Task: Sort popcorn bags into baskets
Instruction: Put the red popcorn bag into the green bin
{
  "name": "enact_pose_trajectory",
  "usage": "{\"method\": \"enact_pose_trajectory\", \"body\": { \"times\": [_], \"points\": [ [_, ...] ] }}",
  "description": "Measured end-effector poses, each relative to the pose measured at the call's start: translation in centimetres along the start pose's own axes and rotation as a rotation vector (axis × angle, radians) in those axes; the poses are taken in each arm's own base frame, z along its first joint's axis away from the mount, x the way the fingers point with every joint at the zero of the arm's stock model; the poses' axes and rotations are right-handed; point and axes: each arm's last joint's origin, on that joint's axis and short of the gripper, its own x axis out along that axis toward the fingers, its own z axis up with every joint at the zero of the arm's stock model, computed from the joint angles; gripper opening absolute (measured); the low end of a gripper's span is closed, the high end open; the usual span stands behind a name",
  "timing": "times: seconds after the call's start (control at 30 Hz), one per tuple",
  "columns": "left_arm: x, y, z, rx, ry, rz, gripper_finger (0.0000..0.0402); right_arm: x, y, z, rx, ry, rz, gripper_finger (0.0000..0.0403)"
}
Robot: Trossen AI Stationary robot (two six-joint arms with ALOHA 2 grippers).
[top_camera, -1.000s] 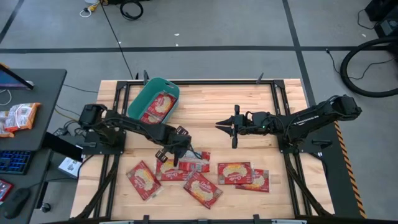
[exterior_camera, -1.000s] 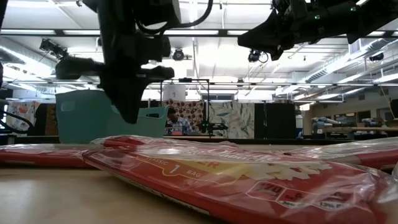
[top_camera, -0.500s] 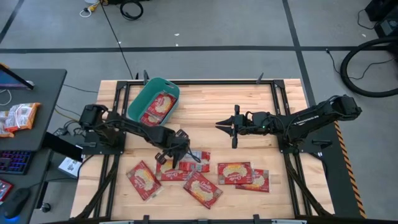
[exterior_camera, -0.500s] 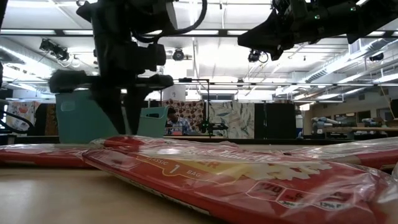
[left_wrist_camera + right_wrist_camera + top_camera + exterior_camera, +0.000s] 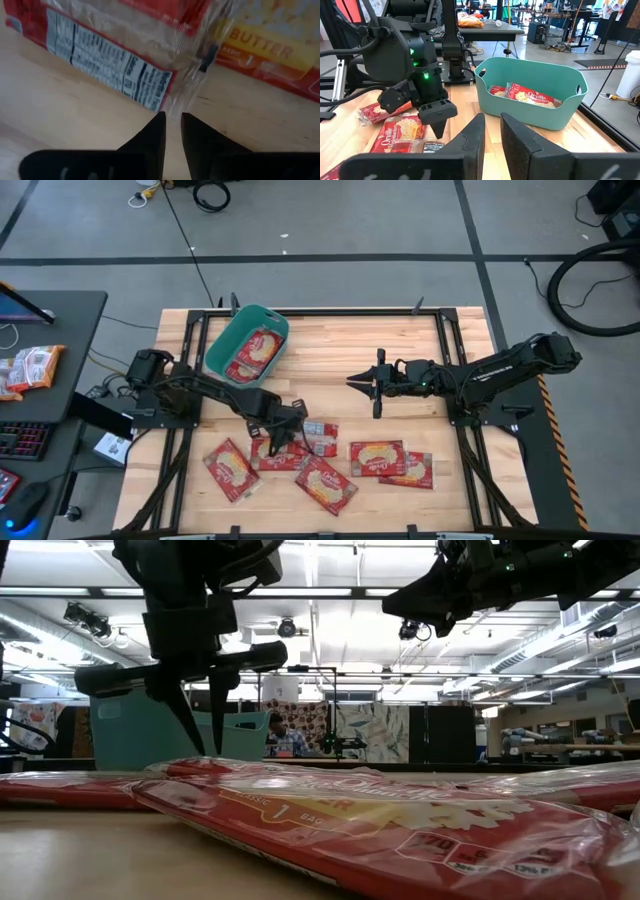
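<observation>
Wooden table (image 5: pixel 340 350) — left gripper (image 5: pixel 283 436) over popcorn bags (image 5: pixel 300 442)

Red popcorn bags (image 5: pixel 377 456) with cream-yellow centre panels lie on a pale, wood-grained table (image 5: pixel 340 350); one bag (image 5: pixel 107 55) shows a white panel of black print edged in red. At the table's 11 o'clock sits a teal basket (image 5: pixel 222 345), red-and-cream packets inside. Both arms are black, over grey flooring (image 5: pixel 330 215).
</observation>
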Motion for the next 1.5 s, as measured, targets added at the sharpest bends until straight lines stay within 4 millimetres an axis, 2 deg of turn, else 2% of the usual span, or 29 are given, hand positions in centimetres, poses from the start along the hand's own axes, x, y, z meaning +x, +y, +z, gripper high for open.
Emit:
{"method": "enact_pose_trajectory", "body": {
  "times": [0.27,0.93,1.17,1.5],
  "points": [
    [0.0,0.1,-0.1,0.090,-0.003,-0.002,0.0064,0.0,0.0,0.0,0.000,0.000,0.000,0.0066],
    [1.4,0.0,-0.2,0.112,-0.025,-0.063,0.0061,0.0,0.0,0.0,0.000,0.001,0.000,0.0066],
    [1.4,0.0,-0.4,0.107,0.002,-0.059,0.0048,0.0,0.0,0.0,0.000,0.002,0.000,0.0066],
    [1.5,0.4,-0.2,0.008,-0.014,-0.021,0.0046,0.0,0.0,0.0,0.000,0.001,0.000,0.0066]
  ]
}}
